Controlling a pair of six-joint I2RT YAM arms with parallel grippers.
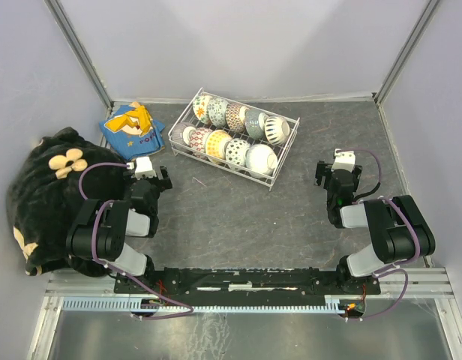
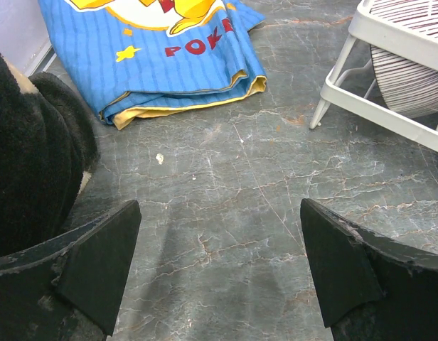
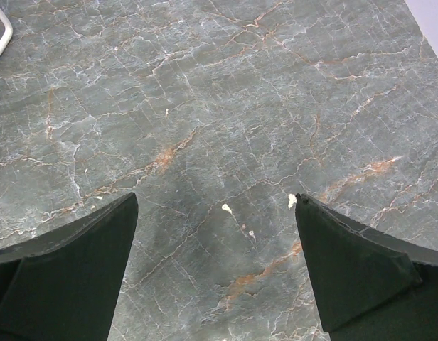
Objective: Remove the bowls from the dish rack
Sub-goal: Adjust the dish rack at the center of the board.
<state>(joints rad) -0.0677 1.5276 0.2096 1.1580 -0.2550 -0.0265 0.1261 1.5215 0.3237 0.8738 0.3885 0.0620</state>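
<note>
The white wire dish rack (image 1: 286, 150) sits angled toward the far side of the grey desk (image 1: 238, 217), holding about ten patterned bowls (image 1: 237, 151) on edge, in two packed rows

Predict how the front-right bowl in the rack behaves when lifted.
That bowl looks like glazed ceramic: probably rigid, chippable, and slick to grip. Round and standing on edge in the dish rack, it may roll if nudged free. It seems small, so likely light.
</note>
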